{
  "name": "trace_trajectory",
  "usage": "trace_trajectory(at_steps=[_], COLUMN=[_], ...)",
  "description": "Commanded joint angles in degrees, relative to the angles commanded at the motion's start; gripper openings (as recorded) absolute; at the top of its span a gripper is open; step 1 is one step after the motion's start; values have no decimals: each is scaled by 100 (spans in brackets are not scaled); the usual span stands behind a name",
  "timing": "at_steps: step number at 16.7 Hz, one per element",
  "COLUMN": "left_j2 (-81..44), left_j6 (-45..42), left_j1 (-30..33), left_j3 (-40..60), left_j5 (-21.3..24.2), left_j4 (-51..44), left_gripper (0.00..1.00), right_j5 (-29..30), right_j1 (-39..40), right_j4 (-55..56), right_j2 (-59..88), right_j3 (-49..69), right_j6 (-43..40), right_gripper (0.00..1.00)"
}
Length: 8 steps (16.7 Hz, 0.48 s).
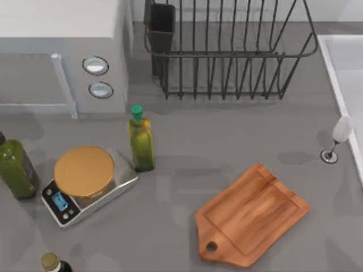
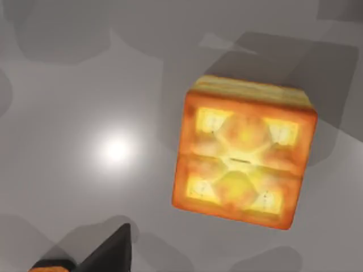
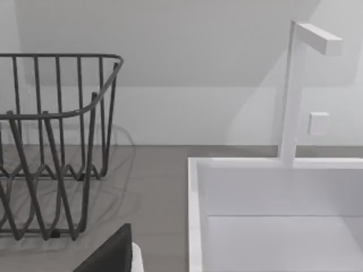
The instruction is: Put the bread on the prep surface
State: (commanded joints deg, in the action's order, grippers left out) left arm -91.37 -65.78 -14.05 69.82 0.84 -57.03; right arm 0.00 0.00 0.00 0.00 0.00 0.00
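As it's a small boxy chunk, the bread (image 2: 244, 153) should be light, soft, crumbly w/ a firmer crust; best taken across two opposite crust sides, gentle squeeze. Golden-yellow face, orange-brown crust, lying on the bare grey table (image 2: 85, 85) below the left end effector (image 2: 96, 255), not touched. Can't tell if left or right end effector (image 3: 110, 252) is apart or together. Cutting board (image 1: 252, 215) sits bare, on the table's right side.

From overhead we look straight down on the grey countertop (image 1: 187, 153). Our left wrist camera sits close above that countertop, facing down. Our right wrist camera looks level across the dish rack (image 3: 51, 147) and sink (image 3: 272, 192), both shared with the overhead view.
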Motion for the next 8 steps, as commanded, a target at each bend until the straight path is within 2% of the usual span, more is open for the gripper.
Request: trace_trajectory(at_steps=[4,8], left_j2=[-1300,-1629], left_j6=[-710,-886], left_j1=[-138,-154], left_j3=[558,708], left_j5=[-70,-85], left_j4=[-227,-215], left_gripper=[100,100], right_j5=[0,0], right_j1=[0,0], right_j4=[0,0], right_j2=[0,0], right_j3=[0,0], right_j6=[0,0], right_gripper=[100,100])
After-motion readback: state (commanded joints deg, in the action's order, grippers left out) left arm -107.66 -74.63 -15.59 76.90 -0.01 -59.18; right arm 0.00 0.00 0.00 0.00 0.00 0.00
